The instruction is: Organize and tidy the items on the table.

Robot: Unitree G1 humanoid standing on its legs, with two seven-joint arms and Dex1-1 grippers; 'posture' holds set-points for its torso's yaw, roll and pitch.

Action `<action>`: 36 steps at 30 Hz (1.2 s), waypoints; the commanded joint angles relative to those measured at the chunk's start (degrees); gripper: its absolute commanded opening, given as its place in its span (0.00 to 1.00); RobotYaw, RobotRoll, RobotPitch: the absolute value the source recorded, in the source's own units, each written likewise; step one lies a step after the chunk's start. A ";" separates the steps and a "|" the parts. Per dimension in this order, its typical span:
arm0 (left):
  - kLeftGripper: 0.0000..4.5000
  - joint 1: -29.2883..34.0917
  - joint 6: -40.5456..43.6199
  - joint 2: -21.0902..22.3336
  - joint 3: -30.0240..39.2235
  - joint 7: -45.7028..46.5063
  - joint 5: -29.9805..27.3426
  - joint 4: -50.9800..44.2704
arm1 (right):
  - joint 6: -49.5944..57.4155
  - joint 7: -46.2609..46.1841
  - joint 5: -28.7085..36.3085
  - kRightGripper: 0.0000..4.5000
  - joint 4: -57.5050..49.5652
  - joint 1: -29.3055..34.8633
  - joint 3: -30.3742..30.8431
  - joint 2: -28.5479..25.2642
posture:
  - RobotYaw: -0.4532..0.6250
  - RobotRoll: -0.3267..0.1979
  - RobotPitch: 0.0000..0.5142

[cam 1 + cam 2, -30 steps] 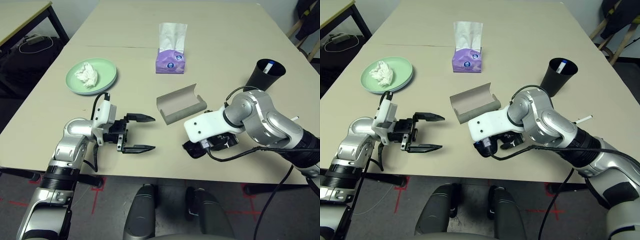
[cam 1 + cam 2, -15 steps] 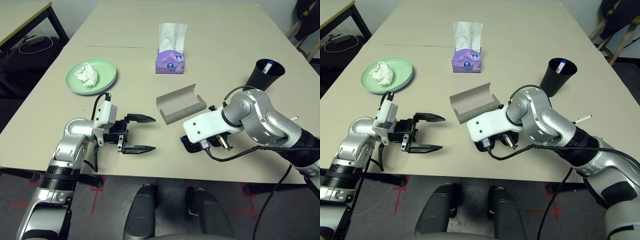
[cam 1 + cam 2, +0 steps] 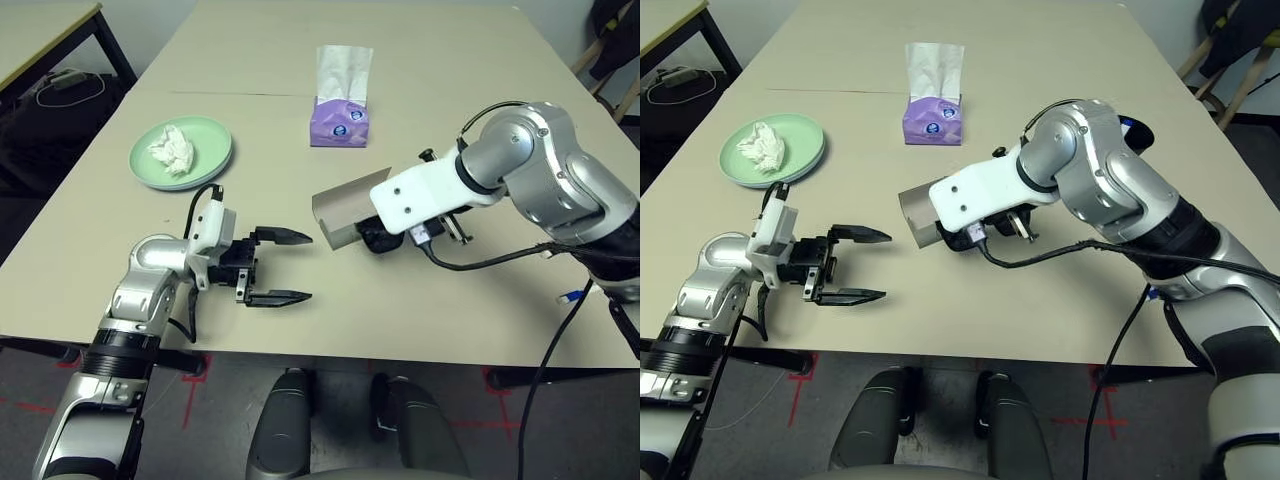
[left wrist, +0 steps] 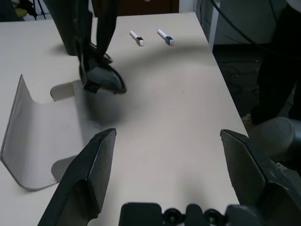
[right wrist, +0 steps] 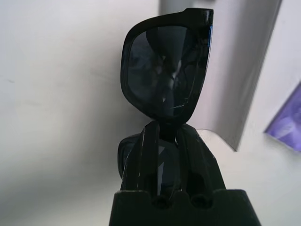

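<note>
My right pincer [image 5: 167, 132], clenched on the sunglasses [image 5: 164, 70], has carried them from the table's near side up to the open case [image 4: 44, 127], so lowering them in seems next.

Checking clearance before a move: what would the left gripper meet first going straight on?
Likely the grey glasses case, brushed by the left gripper's far finger; height is unclear, so it might pass over. Straight between the fingers, nearby tabletop looks free.
</note>
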 commanded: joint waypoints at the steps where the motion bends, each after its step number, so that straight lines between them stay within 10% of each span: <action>1: 1.00 0.36 -0.38 0.33 -0.66 0.10 0.84 0.10 | -4.93 -3.05 -2.31 0.10 5.58 -1.91 0.88 2.21 | 0.59 0.62 0.28; 36: 1.00 3.95 0.50 -0.40 1.95 16.65 0.91 -7.13 | -7.16 -11.63 -8.47 0.10 20.44 -4.96 0.69 14.23 | 0.64 0.62 0.32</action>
